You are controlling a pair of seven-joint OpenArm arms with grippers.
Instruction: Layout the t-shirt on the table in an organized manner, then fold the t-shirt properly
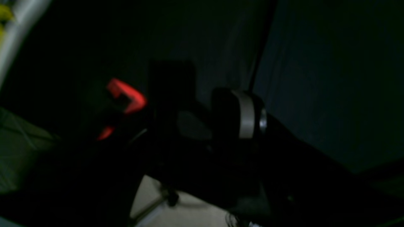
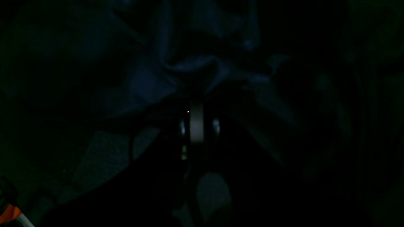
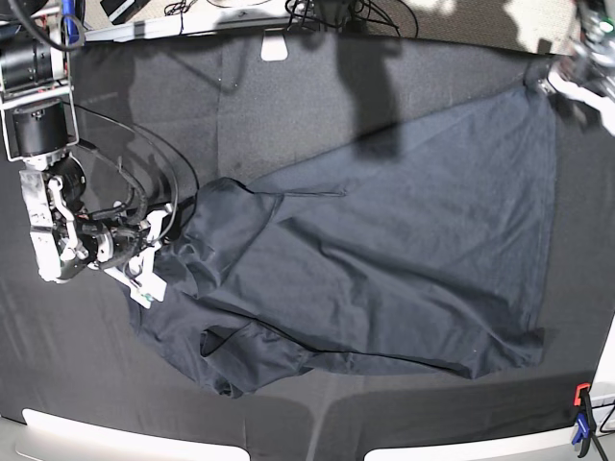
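T-shirt (image 3: 384, 250) fabric sprawls across the middle of the table (image 3: 288, 96), and we take it as our landmark: a broad, fairly flat panel runs toward its far right corner, while its left end is bunched and rumpled. At that rumpled left end we find the right gripper (image 3: 159, 235), pinched tight on a bunch of the t-shirt; our right wrist view, very dark, shows folds of cloth gathered right at the fingertips. Up at the t-shirt's far right corner sits the left gripper (image 3: 567, 72), just at the cloth's tip, blurred. Its jaws are part open, though the left wrist view is dim and smeared. Beyond the t-shirt's near right corner, a clamp (image 3: 581, 408) bites the table's pale rim.
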